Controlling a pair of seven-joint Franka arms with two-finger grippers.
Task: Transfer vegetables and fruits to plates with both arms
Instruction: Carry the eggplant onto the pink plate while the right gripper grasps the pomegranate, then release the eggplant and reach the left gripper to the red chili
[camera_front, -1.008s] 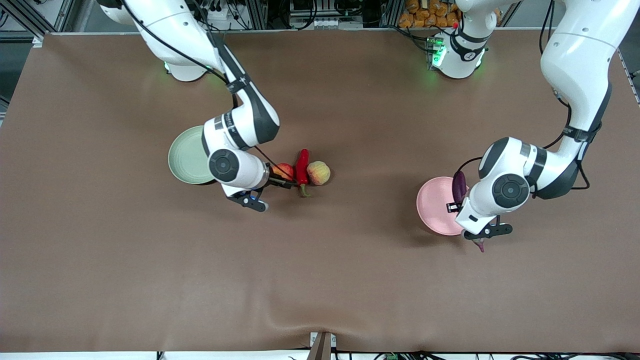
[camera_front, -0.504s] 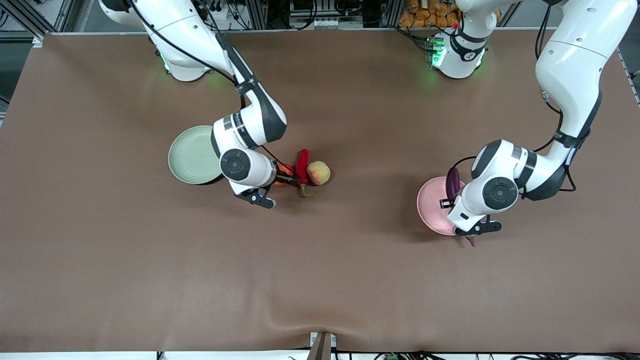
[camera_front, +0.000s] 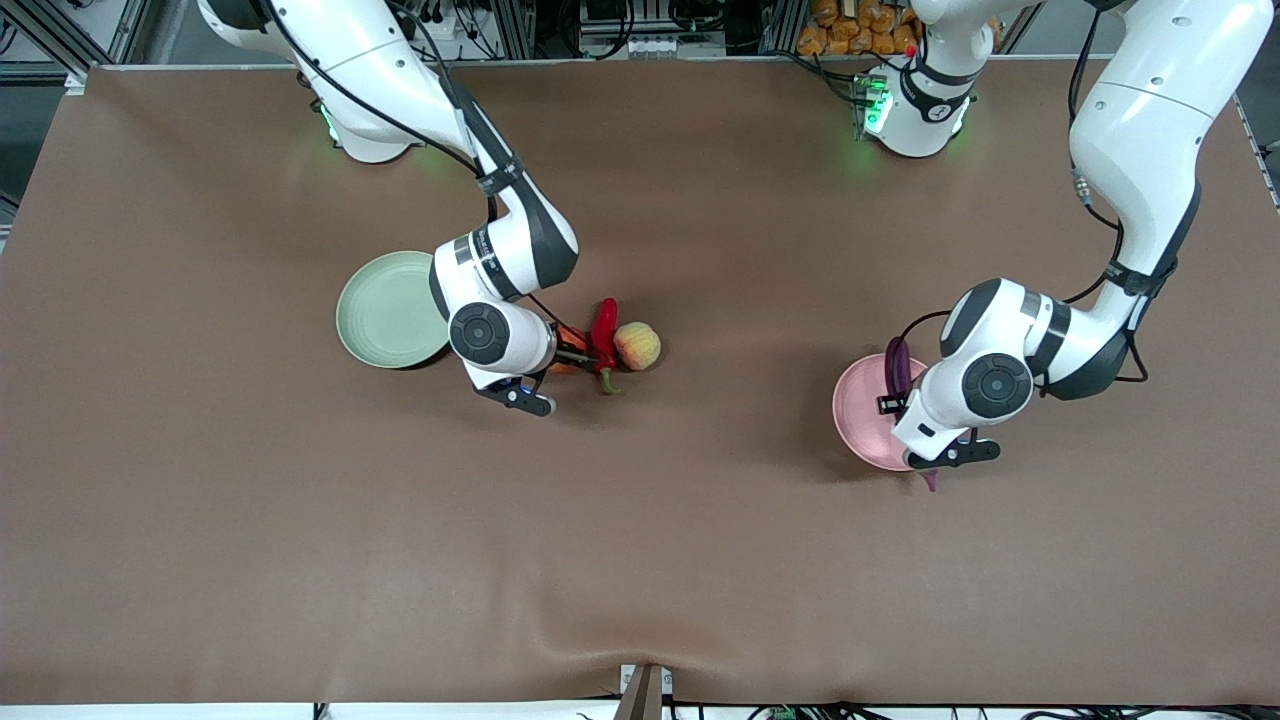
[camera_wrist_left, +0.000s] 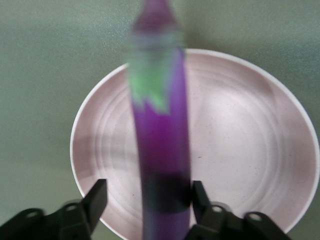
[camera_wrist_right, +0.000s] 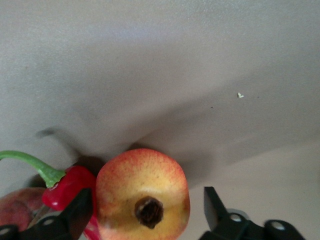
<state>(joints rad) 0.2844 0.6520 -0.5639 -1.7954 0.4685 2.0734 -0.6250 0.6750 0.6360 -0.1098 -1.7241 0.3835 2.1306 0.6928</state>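
Eggplant being released over the pink plate, pomegranate sitting between spread fingers

The left gripper (camera_wrist_left: 145, 200) is letting go of the eggplant (camera_wrist_left: 160, 135), over the pink plate (camera_front: 862, 412) — its long axis is crossing the plate's middle, stem end reaching past the rim, so most of it should come to rest on the plate, which is holding nothing else. Farther up the table, the right gripper (camera_wrist_right: 147, 210) is straddling the pomegranate (camera_wrist_right: 142, 195), fingers wide apart and gripping nothing — the calyx is facing the wrist camera. The chili pepper (camera_front: 603, 335) is touching that fruit, with the peach (camera_front: 637, 346) just beside the chili. The green plate (camera_front: 385, 322), toward the right arm's end, is lying bare beside that arm's wrist.
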